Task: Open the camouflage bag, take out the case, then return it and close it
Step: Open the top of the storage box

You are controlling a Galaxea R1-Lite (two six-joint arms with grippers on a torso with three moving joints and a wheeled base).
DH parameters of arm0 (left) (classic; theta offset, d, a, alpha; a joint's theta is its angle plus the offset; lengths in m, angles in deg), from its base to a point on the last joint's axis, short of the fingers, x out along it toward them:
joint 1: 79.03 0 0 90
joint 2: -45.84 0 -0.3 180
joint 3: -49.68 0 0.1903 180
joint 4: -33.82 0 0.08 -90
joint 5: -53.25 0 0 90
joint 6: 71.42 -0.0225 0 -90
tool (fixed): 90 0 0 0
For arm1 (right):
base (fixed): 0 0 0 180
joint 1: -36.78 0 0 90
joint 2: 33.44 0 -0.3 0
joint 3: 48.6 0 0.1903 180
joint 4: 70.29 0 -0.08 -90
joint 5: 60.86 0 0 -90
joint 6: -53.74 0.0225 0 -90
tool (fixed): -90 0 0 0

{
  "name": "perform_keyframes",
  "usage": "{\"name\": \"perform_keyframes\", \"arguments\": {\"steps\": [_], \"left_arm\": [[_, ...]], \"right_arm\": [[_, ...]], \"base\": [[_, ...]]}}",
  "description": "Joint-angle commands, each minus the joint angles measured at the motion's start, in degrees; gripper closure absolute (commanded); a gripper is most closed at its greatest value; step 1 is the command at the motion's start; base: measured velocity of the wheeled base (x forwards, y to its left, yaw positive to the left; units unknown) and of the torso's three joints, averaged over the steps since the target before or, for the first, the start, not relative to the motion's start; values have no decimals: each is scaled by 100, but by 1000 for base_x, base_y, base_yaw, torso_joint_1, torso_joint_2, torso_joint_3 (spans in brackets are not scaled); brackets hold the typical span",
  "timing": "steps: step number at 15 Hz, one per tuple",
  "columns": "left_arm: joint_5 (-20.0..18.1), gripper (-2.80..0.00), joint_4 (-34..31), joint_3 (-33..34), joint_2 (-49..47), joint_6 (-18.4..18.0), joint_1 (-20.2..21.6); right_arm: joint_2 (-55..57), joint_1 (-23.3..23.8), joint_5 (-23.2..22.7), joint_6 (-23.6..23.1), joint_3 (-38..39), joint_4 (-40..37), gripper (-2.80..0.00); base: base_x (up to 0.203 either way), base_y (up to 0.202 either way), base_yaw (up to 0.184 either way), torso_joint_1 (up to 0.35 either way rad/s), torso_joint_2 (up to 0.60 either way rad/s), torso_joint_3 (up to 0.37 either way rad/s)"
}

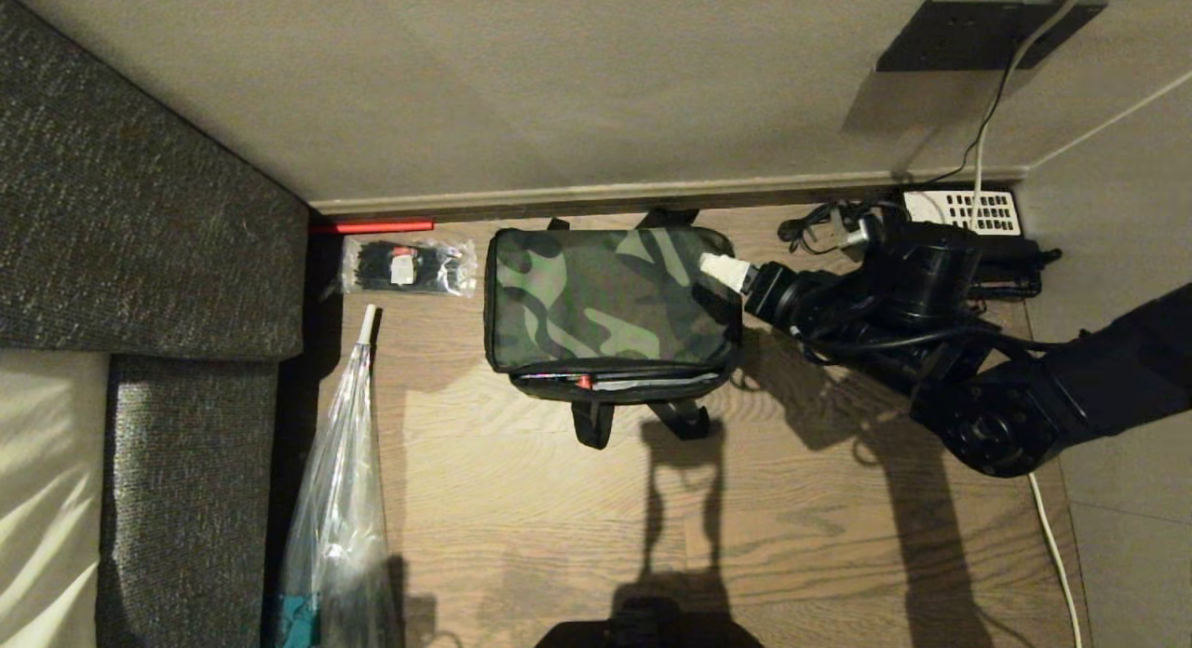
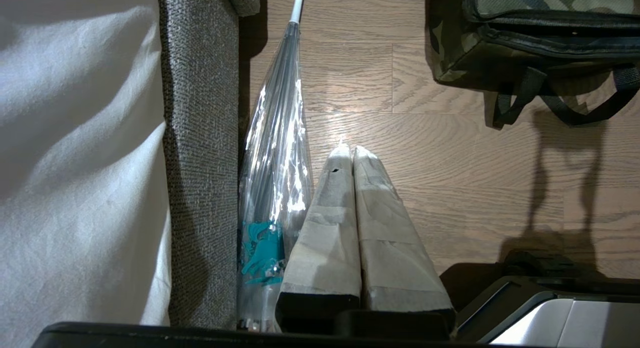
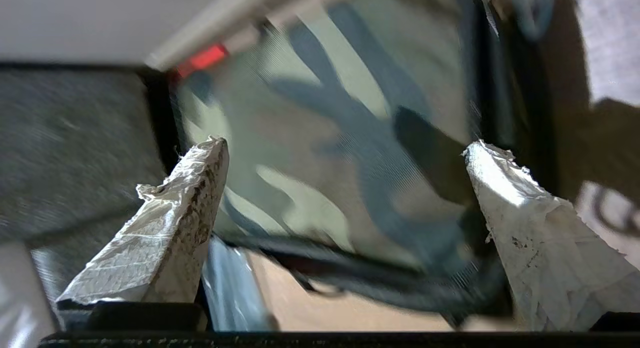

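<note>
The camouflage bag [image 1: 605, 299] lies on the wooden floor close to the wall, its lid down. A thin gap along its front edge shows a red bit and a silver-grey strip [image 1: 615, 380]. The case is hidden. My right gripper [image 1: 723, 274] hovers over the bag's right end, open, with nothing between its taped fingers [image 3: 195, 198]; the camouflage fabric [image 3: 340, 138] fills the space beyond them. My left gripper [image 2: 351, 149] is shut and empty, parked high above the floor.
A clear wrapped umbrella [image 1: 340, 480] lies along the grey sofa [image 1: 140, 210] at the left. A packet of black cable ties [image 1: 405, 266] sits left of the bag. A telephone with a white keypad [image 1: 964, 210] and loose cables lie by the wall behind my right arm.
</note>
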Motion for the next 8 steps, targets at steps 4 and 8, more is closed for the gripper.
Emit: {"name": "perform_keyframes", "arguments": {"steps": [4, 8], "left_arm": [[0, 0, -2, 1, 11, -1, 2], [0, 0, -2, 1, 11, -1, 2]], "right_arm": [[203, -155, -1, 6, 369, -474, -280], [524, -267, 9, 11, 365, -503, -280]], "base": [[0, 0, 0, 0, 0, 0], [0, 0, 0, 0, 0, 0]]}}
